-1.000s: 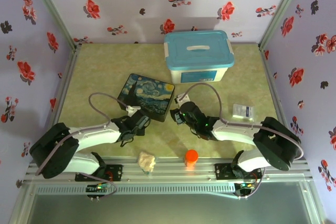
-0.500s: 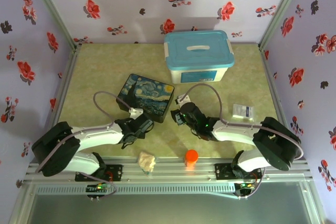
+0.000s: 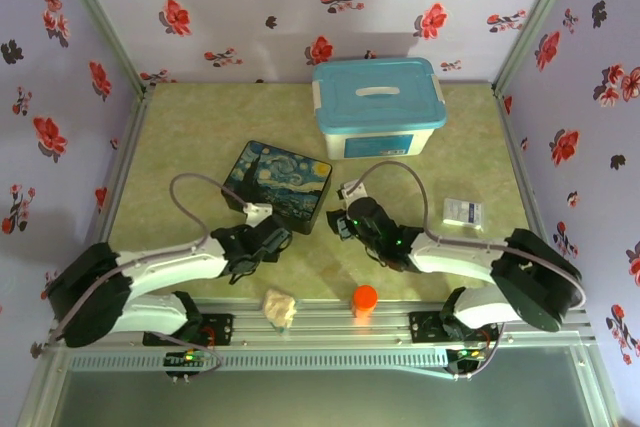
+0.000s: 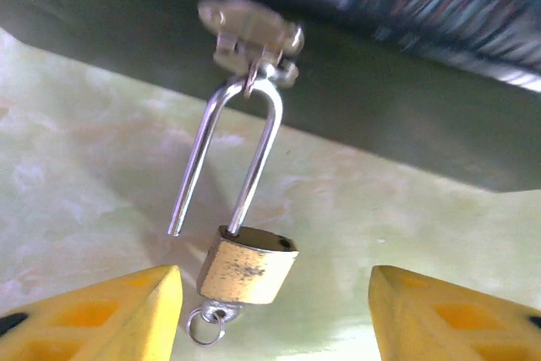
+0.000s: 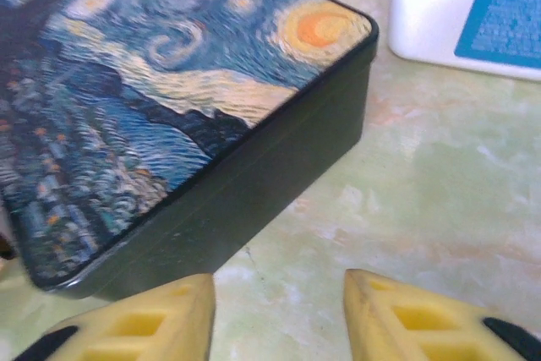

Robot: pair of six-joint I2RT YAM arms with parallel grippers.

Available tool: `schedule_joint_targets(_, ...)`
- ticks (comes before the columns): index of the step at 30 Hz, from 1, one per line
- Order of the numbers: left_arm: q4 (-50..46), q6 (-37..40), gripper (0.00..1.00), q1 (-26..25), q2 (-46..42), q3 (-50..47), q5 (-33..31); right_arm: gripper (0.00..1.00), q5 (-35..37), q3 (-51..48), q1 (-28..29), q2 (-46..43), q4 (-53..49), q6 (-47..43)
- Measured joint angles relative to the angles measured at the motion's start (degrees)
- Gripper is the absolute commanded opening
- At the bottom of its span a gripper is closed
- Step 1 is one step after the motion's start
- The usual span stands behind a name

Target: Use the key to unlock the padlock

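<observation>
The brass padlock (image 4: 248, 270) hangs by its silver shackle (image 4: 254, 150) from the latch (image 4: 251, 35) of the painted box (image 3: 278, 184). The shackle's left leg is out of the body and ends free. The key (image 4: 215, 310) sticks out of the padlock's underside, a small wire ring hanging from it. My left gripper (image 4: 275, 314) is open, its yellow fingers (image 4: 101, 314) standing on either side of the padlock body without touching it. My right gripper (image 5: 279, 319) is open over bare table by the box's (image 5: 152, 99) right corner, with nothing between its fingers.
A white bin with a blue lid (image 3: 377, 107) stands behind the box. An orange cap (image 3: 365, 299) and a crumpled cream lump (image 3: 280, 307) lie near the front edge. A small packet (image 3: 462, 211) lies at the right. Flowered walls enclose the table.
Both grippers have opened wider. The left gripper has moved slightly and stands apart from the padlock; the right gripper has barely moved.
</observation>
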Motion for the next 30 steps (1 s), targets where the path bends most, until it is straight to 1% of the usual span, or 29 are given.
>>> schedule_joint_targets(2, 0.1, 0.3, 0.75, 1.2, -4.2, 0.0, 1.6, 0.59, -0.3, 0.1, 0.1, -2.4, -0.1, 1.1)
schedule_joint_targets(4, 0.1, 1.0, 0.79, 4.1, -7.7, 0.0, 3.9, 0.59, -1.6, 0.7, 0.1, -4.2, -1.1, 2.2)
schedule_joint_targets(6, 0.1, 1.7, 0.82, 8.2, -10.9, 0.0, 6.8, 0.59, -3.2, 2.6, 0.3, -4.6, -3.1, 3.2)
schedule_joint_targets(7, 0.1, 2.2, 0.87, 10.1, -12.3, 0.0, 8.1, 0.58, -3.7, 3.6, 0.7, -4.5, -4.0, 3.8)
schedule_joint_targets(9, 0.1, 3.2, 0.92, 14.8, -15.4, 0.0, 11.3, 0.58, -4.3, 6.3, 2.2, -3.9, -6.2, 5.2)
schedule_joint_targets(12, 0.0, 4.9, 0.93, 21.9, -17.9, 0.6, 15.6, 0.56, -4.9, 10.8, 5.6, -0.7, -7.7, 7.6)
schedule_joint_targets(15, 0.5, 6.1, 0.91, 28.8, -17.9, 1.6, 20.7, 0.54, -5.5, 15.7, 9.0, 4.7, -9.2, 10.1)
schedule_joint_targets(18, 1.6, 7.0, 0.89, 34.1, -17.7, 1.6, 25.2, 0.52, -6.0, 19.7, 11.7, 10.6, -9.4, 12.7)
schedule_joint_targets(24, 4.0, 8.7, 0.89, 40.4, -15.5, 1.7, 30.1, 0.46, -6.8, 22.6, 15.1, 21.9, -6.6, 17.4)
schedule_joint_targets(27, 5.2, 9.1, 0.89, 42.0, -14.2, 1.7, 31.1, 0.45, -7.2, 23.6, 15.3, 27.1, -4.8, 19.2)
schedule_joint_targets(30, 6.5, 9.4, 0.88, 42.4, -12.7, 1.7, 32.0, 0.44, -7.1, 25.0, 15.3, 31.5, -3.5, 20.3)
